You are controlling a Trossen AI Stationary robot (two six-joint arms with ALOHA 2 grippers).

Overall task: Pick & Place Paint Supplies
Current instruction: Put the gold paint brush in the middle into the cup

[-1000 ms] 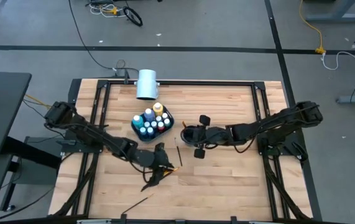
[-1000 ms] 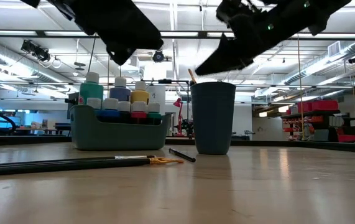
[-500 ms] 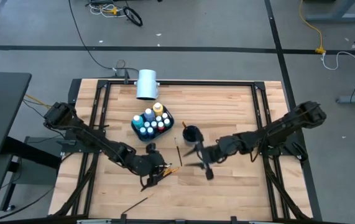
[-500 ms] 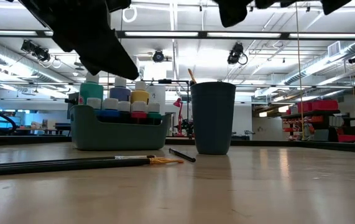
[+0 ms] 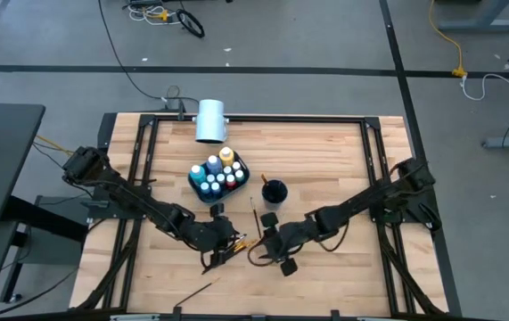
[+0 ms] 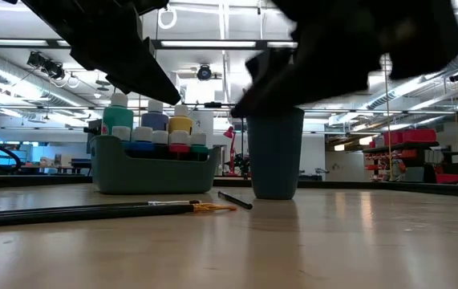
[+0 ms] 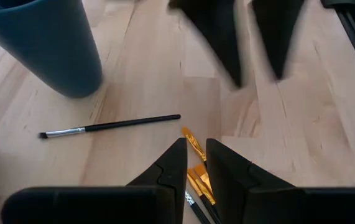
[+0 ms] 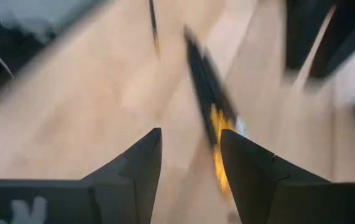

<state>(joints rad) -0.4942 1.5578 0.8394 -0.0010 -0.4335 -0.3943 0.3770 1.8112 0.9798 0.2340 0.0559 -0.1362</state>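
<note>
Right pincer (image 5: 272,245), fingers parted and empty, has swung from cup (image 5: 274,192) down to orange-tipped brushes (image 5: 239,242) at counter's 6 o'clock. Left pincer (image 5: 227,245), narrow, hovers over them. Pickup likely next.

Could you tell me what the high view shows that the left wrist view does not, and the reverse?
Only the high view shows the paint bottles, the white cylinder, a lone brush near the table's front edge, and both arms whole. Only the left wrist view shows the left gripper with its fingers nearly closed above orange bristles. Both show the blue cup, the black brush and the right gripper.
</note>
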